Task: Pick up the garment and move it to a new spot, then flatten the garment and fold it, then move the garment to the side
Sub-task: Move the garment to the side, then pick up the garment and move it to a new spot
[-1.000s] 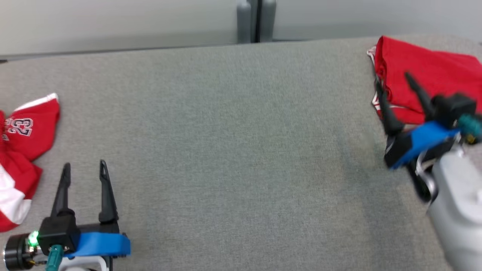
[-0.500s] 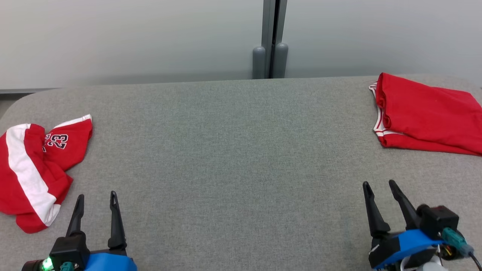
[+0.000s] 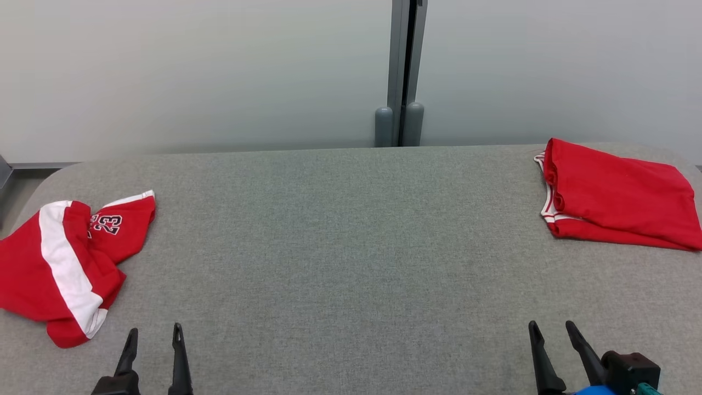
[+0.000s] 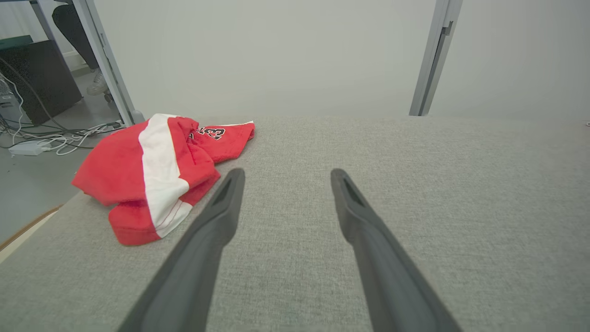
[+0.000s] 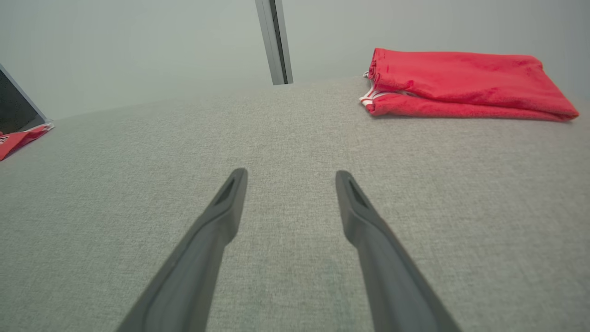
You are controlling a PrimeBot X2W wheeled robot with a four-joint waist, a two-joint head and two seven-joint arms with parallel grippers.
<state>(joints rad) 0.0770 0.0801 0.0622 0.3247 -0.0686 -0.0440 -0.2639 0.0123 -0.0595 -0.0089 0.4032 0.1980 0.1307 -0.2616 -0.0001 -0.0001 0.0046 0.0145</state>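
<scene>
A crumpled red garment [image 3: 60, 263] with a white stripe and the number 23 lies at the table's left end; the left wrist view shows this garment [image 4: 152, 180] ahead and to the left of the fingers. A folded red garment [image 3: 614, 192] rests flat at the far right, seen as a neat stack [image 5: 461, 83] in the right wrist view. My left gripper [image 3: 154, 329] [image 4: 286, 173] is open and empty near the front edge, just right of the crumpled garment. My right gripper [image 3: 550, 325] [image 5: 291, 173] is open and empty at the front right, well short of the folded garment.
The grey fabric-covered table [image 3: 351, 247] stretches between the two garments. A pale wall with a grey post [image 3: 403, 71] runs behind it. Beyond the table's left edge are cables [image 4: 55, 138] on the floor, a black box and a person's foot [image 4: 97, 83].
My right gripper has drawn back from the folded red garment to the front right, open. The head camera has tilted up, so the whole picture has shifted down.
</scene>
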